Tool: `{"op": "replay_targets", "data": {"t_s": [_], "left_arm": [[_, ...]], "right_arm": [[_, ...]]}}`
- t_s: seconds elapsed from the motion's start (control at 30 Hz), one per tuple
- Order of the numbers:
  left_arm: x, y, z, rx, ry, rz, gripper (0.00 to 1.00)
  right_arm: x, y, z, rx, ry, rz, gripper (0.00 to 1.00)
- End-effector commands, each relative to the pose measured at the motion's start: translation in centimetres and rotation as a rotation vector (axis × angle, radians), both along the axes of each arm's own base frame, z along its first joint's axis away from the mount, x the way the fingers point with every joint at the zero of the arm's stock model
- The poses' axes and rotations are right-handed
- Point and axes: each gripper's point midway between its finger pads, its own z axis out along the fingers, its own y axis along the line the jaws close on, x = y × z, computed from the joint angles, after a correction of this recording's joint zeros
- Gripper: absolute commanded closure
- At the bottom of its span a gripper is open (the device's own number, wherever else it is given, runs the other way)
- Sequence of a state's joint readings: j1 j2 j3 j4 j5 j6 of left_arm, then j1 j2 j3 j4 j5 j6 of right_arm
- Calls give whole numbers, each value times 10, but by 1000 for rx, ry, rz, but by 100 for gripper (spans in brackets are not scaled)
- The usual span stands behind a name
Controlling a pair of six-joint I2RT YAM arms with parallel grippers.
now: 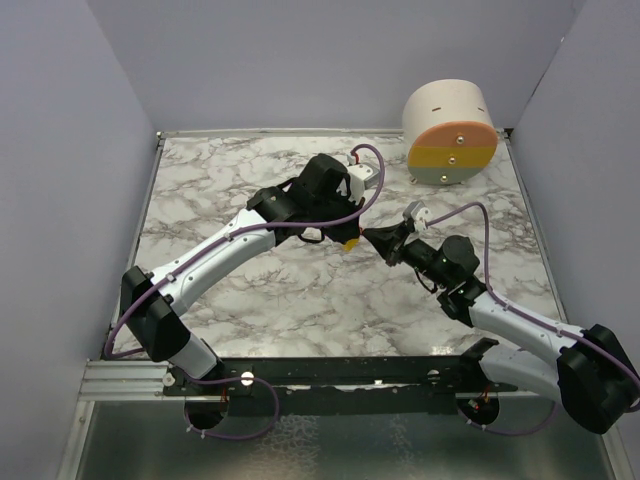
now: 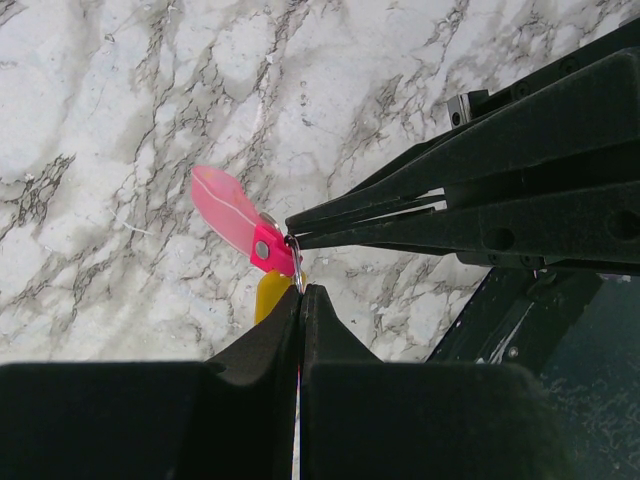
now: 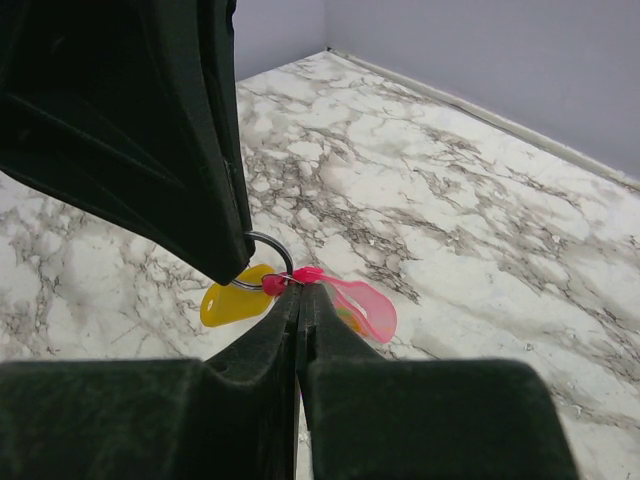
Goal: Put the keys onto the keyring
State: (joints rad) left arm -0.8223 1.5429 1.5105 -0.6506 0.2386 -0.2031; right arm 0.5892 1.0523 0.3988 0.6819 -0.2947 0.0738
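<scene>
Held above the grey-veined white marble counter [image 1: 300,300], the thin silver wire keyring [image 3: 280,245] was pinched by the left end effector [image 2: 301,292] and the head of the elongated pink plastic key [image 2: 225,205] by the right end effector [image 3: 298,292], beside the small yellow-headed key [image 3: 228,305], so the pink head was judged best slid slowly along the coil with the ring braced.
</scene>
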Motion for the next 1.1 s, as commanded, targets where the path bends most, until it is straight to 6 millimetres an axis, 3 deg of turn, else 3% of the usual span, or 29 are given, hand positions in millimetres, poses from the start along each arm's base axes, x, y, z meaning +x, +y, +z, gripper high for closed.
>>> {"op": "replay_targets", "data": {"t_s": [0.0, 0.5, 0.63, 0.83, 1.07], "left_arm": [[-6, -6, 16, -39, -9, -22, 100], [23, -4, 21, -6, -82, 82, 100], [30, -2, 20, 12, -103, 109, 100], [34, 3, 27, 8, -130, 110, 100], [25, 2, 44, -44, -146, 60, 100]], "right_arm": [[-1, -1, 13, 18, -56, 2, 99], [-22, 17, 13, -15, -91, 170, 98], [-24, 16, 16, -7, -99, 167, 81], [-8, 1, 15, -5, -75, 40, 64], [6, -3, 4, -20, -38, -28, 58]]}}
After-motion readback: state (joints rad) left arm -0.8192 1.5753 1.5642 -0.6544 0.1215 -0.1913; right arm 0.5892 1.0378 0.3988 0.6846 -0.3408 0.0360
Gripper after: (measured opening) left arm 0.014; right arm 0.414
